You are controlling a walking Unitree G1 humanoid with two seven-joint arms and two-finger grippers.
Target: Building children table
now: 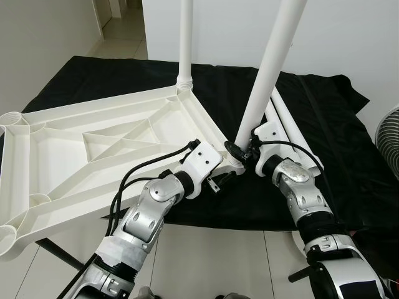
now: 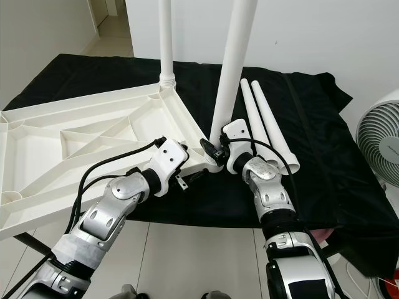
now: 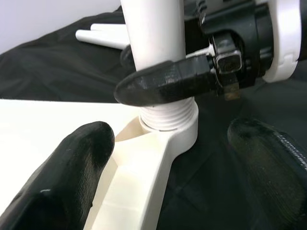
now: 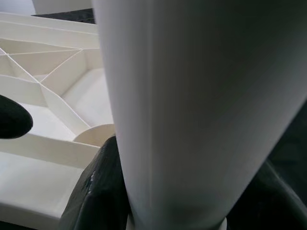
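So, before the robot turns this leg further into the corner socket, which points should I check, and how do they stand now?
1. Right end effector holds the leg near its base: ok, fingers on both sides.
2. Leg thread entered in the corner socket: ok, but some thread rings are exposed, so not fully seated.
3. Leg stands straight: not ok, it leans compared with the mounted far leg.
4. Left end effector steadies the tabletop: cannot tell; open, beside the corner.
5. Spare legs out of the way: ok, lying on the black cloth.
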